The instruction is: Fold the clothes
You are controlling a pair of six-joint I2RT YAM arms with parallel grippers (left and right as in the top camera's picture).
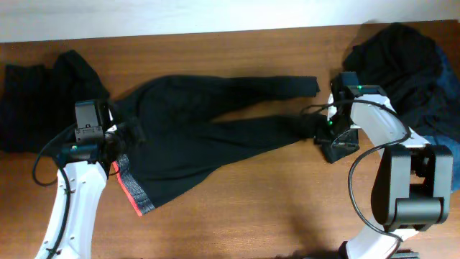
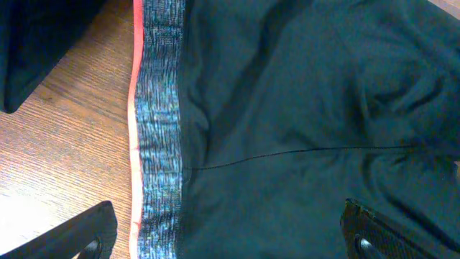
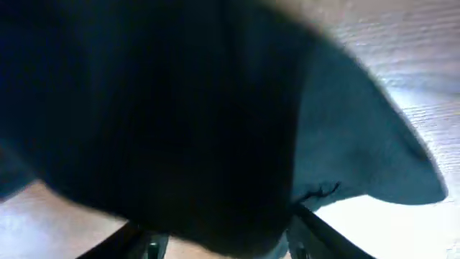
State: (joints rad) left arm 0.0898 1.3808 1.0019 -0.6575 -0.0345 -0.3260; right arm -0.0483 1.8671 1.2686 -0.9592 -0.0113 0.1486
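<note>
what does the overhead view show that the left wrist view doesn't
Only overhead: the whole black trousers spread out with both legs, both arms, the right hand at one leg's end, and a dark clothes pile at the table's far right. Only left wrist: a thin stitched seam across the fabric, and the left hand open, its fingers at the frame's bottom corners. Both: the trousers' grey waistband with its red edge, lying on the wooden table.
</note>
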